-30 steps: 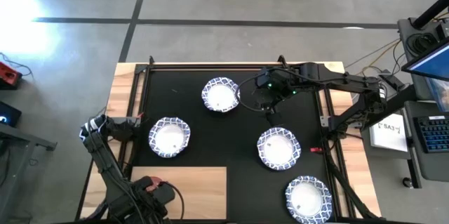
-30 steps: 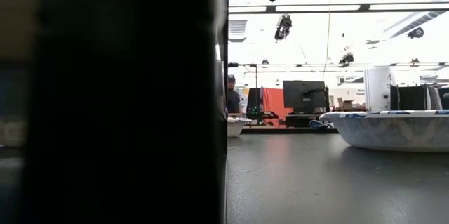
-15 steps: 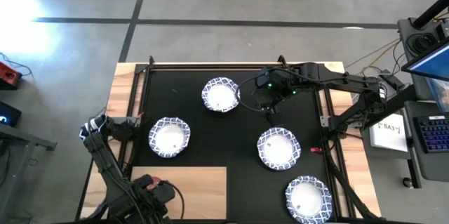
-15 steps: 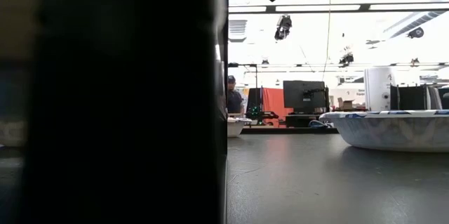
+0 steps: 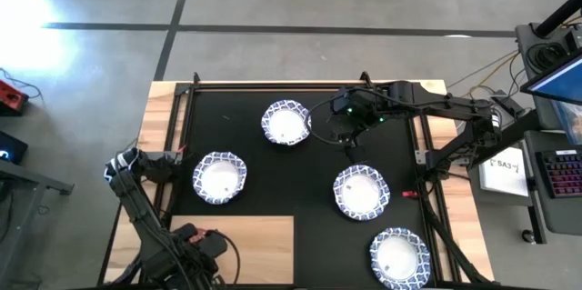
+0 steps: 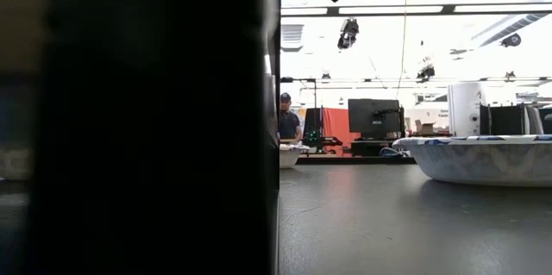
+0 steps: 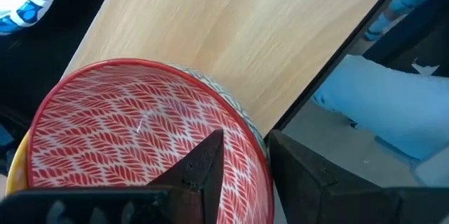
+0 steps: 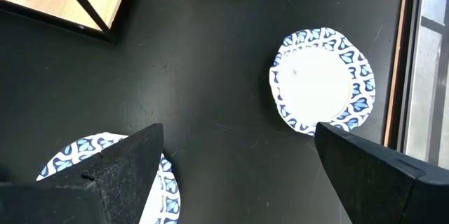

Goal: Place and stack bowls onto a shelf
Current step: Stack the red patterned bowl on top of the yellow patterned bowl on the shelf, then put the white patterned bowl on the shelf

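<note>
Left gripper pinching rim of red bowl, hanging over shelf at 7 o'clock. Right gripper hovering wide open, 1 o'clock.

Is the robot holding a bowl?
Yes. The left hand pinches the rim of the red leaf-patterned bowl. The right hand is open, holding nothing.

Black mat, apparently four bowls

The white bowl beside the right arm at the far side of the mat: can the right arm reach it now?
Probably yes. The right gripper hangs open next to that white bowl, with only bare black mat between them.
</note>
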Available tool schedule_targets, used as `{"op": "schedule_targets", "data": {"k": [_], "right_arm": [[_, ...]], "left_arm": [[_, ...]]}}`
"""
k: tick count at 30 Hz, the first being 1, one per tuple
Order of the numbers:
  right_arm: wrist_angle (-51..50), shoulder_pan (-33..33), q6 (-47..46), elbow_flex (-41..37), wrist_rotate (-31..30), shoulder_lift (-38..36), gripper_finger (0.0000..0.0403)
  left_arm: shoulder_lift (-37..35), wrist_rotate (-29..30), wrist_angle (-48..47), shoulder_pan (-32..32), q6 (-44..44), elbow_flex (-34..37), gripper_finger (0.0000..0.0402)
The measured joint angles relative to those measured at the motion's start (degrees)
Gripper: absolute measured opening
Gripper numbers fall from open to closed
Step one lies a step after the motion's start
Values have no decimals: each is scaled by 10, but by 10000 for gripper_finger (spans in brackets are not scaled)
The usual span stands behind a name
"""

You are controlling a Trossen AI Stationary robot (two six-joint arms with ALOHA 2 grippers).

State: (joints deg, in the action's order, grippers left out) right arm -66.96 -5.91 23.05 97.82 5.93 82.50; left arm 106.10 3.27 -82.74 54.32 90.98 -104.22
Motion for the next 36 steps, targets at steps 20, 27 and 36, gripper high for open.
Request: {"op": "schedule_targets", "data": {"k": [20,27,36], "right_arm": [[0,0,-1,0,0,0,359],[0,0,-1,0,0,0,359],[0,0,-1,0,0,0,359]], "left_arm": [[-1,-53,-67,0,8,-28,180],[-1,-47,-74,0,18,-49,183],[-1,-23,-73,0,24,-71,183]]}}
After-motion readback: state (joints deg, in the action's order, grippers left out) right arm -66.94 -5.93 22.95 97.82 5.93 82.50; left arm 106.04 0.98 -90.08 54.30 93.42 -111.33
